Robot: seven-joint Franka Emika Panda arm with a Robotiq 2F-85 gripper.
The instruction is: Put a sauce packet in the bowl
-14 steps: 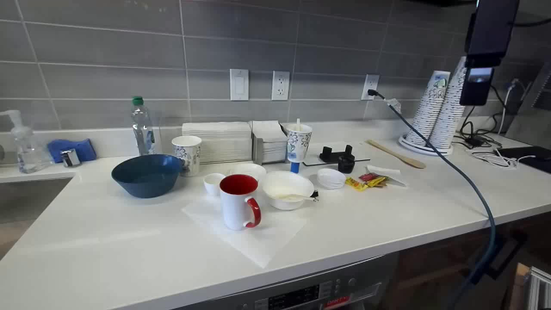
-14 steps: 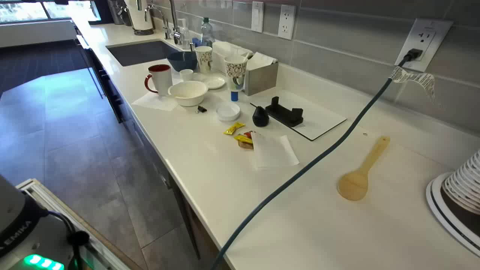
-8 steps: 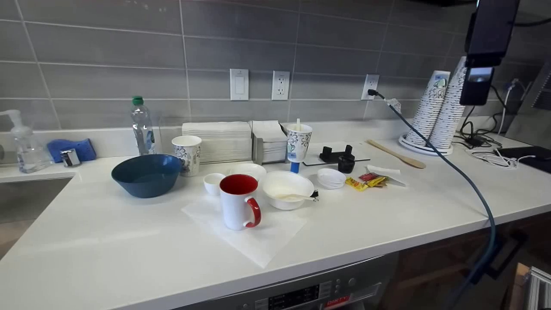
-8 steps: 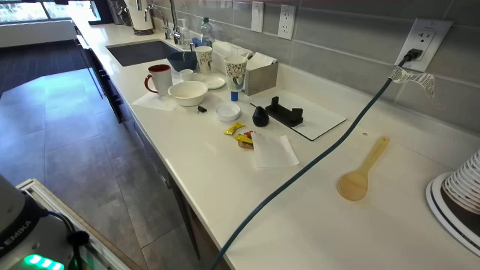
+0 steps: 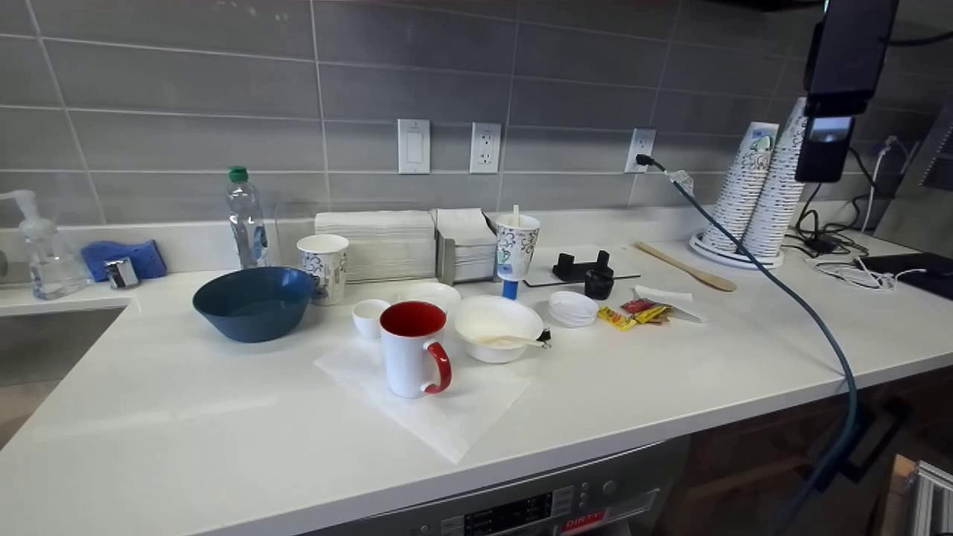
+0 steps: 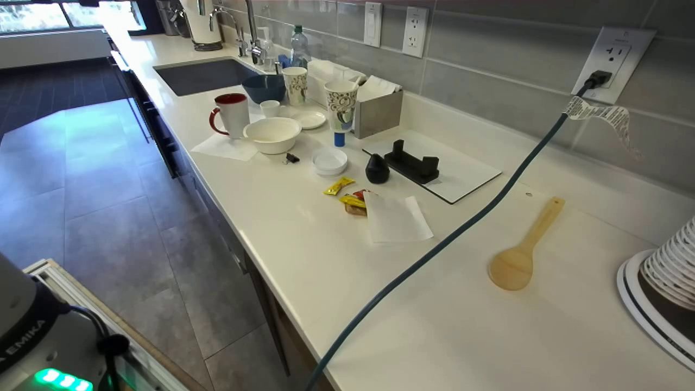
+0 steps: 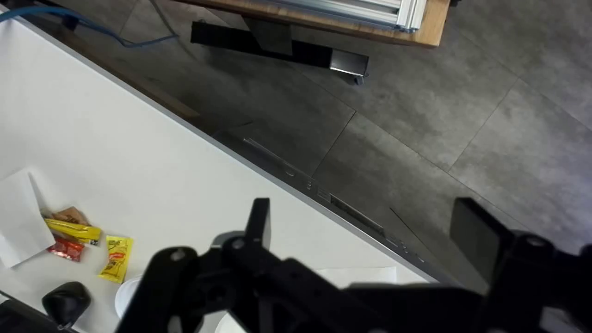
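Observation:
Sauce packets lie on the counter: a single yellow packet (image 6: 339, 185), and next to it a pile with another yellow packet (image 6: 353, 202), a red one and a brown one, partly under white paper. They show in the wrist view at left, the single yellow packet (image 7: 115, 259) apart from the pile. The white bowl (image 5: 497, 327) stands beside the red-and-white mug (image 5: 412, 357); it also shows in an exterior view (image 6: 272, 134). My gripper (image 7: 363, 203) is open and empty, high above the counter's front edge, away from the packets. Only a dark part of it or the arm shows at top right in an exterior view.
A small flat white dish (image 6: 329, 161) stands between bowl and packets. Near them are a black pear-shaped object (image 6: 377, 169), a black stand (image 6: 411, 163) and an upside-down bottle-like blue cap under a paper cup (image 6: 341, 108). A power cable (image 6: 434, 244) crosses the counter. A dark blue bowl (image 5: 253, 305) stands farther off.

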